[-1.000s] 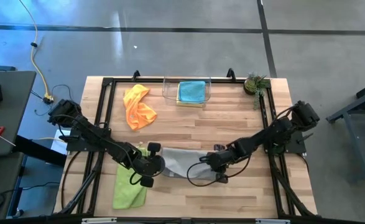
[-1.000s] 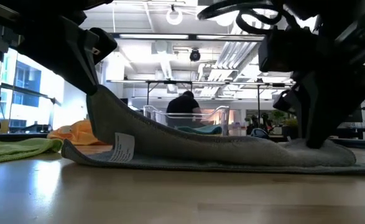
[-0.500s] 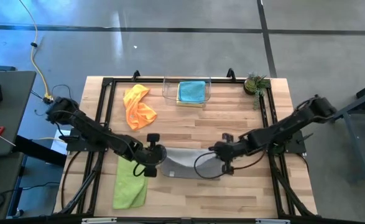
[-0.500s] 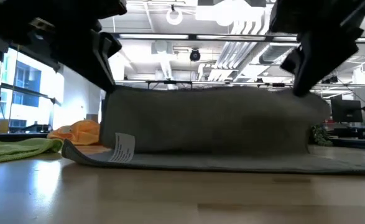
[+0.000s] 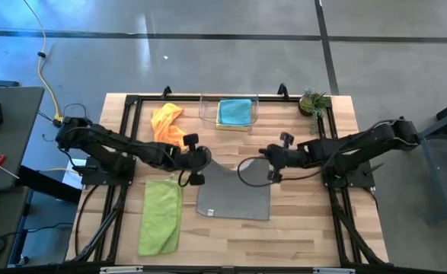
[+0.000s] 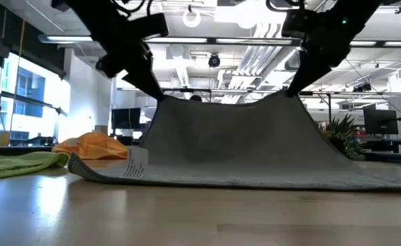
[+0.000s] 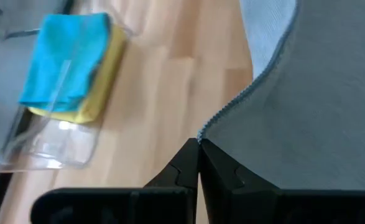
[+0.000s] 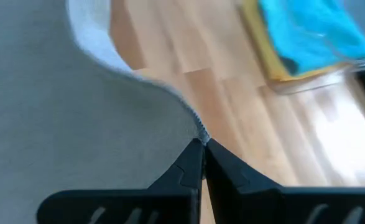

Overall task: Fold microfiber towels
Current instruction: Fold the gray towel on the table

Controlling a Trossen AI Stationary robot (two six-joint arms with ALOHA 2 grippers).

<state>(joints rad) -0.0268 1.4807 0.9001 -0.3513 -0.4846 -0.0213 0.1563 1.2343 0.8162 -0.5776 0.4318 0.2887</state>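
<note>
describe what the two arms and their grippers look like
Both arms are dark, nearly black, slim jointed links with black cable loops. The left gripper and right gripper each end in two matte black fingers tapering to thin tips. Pale slanted marks are visible on the right gripper's body.

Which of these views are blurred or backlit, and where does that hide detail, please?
Low view: bright ceiling lights silhouette both grippers above the grey towel. Right wrist view: motion blur smears the towel's edge and the clear bin. Left wrist view: slightly soft. High view: evenly lit and sharp.
</note>
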